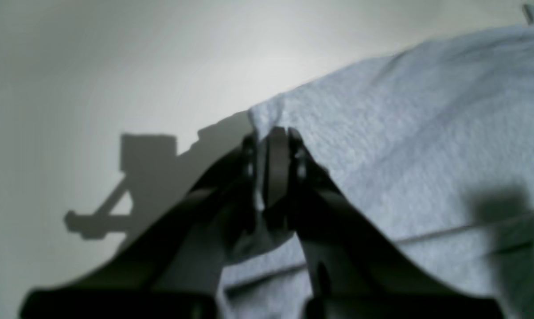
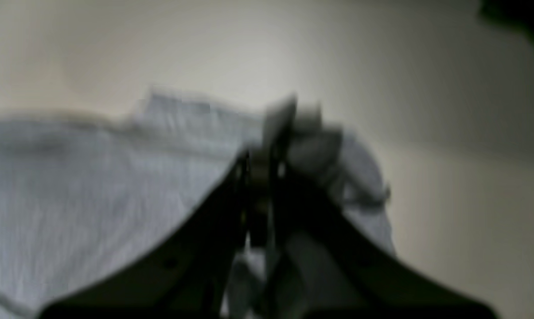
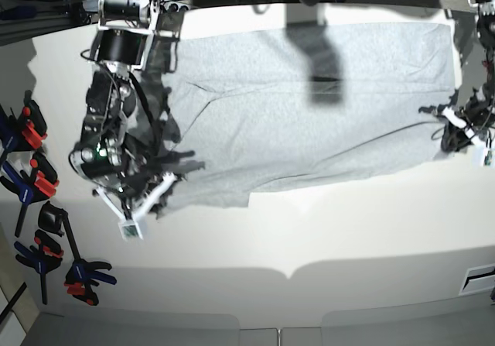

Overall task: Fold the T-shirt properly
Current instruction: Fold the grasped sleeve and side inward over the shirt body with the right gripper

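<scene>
No readable text anywhere — the T-shirt (image 3: 309, 121) shows only plain grey fabric.

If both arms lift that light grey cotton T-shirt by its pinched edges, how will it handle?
Probably floppy: the light grey cotton T-shirt lies creased on the white table and bunches at the right gripper. Likely light, since the left gripper holds only a thin corner. The unsupported middle would probably sag.

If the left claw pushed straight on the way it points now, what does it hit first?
Only the T-shirt edge it already pinches; past that, the left claw faces bare table, apparently free, though depth is unclear.
</scene>
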